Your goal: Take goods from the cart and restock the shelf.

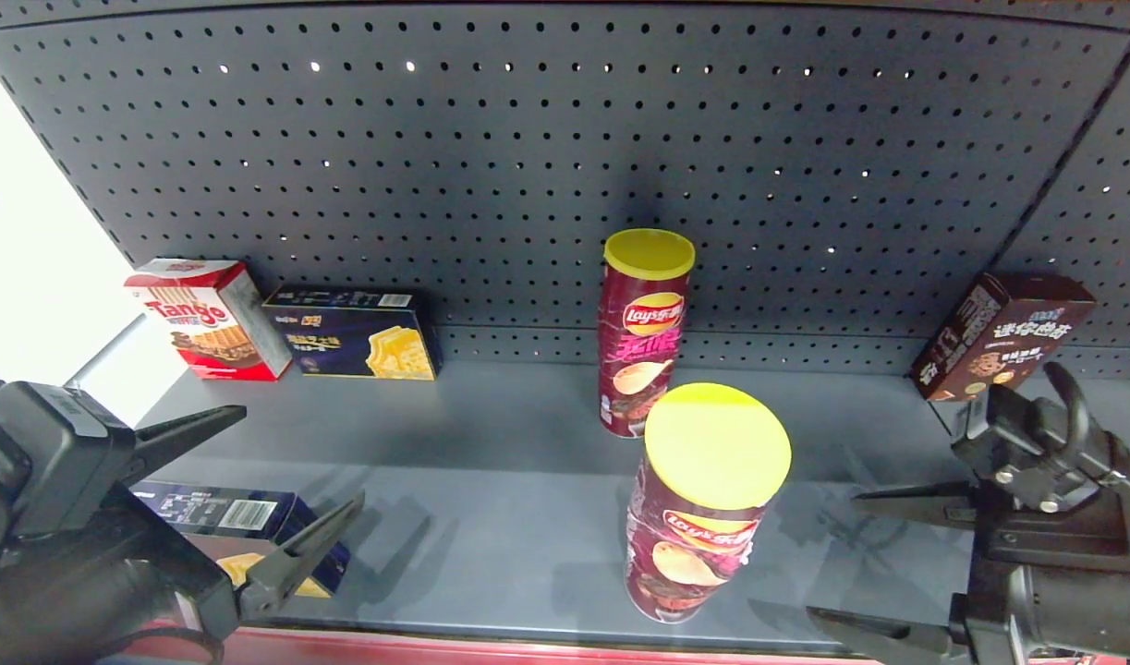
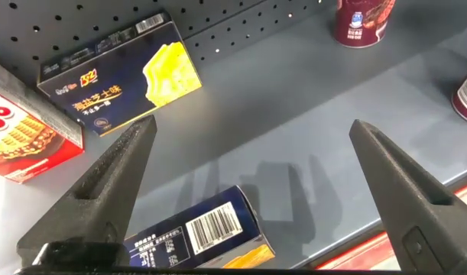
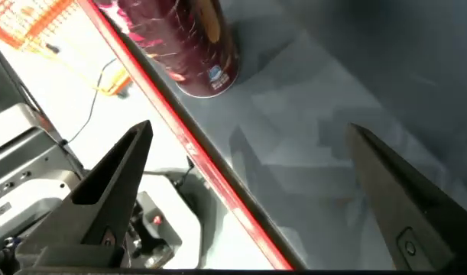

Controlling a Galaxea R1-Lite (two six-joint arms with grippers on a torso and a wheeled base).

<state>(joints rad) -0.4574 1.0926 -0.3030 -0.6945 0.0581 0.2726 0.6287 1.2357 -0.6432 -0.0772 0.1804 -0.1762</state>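
In the head view the tall maroon cardboard crisp tube with yellow plastic lid (image 1: 703, 517) stands upright, long axis vertical, by the grey metal shelf's (image 1: 509, 443) front edge, probably light, slick and dentable, best held mid-body; the left wrist view shows the left gripper (image 2: 252, 126) spread wide and empty, the right wrist view the right gripper (image 3: 248, 128) likewise.

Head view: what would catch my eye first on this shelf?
Two dark red chip cans with bright yellow lids stand upright in the middle of the shelf: the front can near its edge, the rear can by the pegboard. The open left gripper hovers above a dark blue box lying at the front left; the open right gripper is at the front right.
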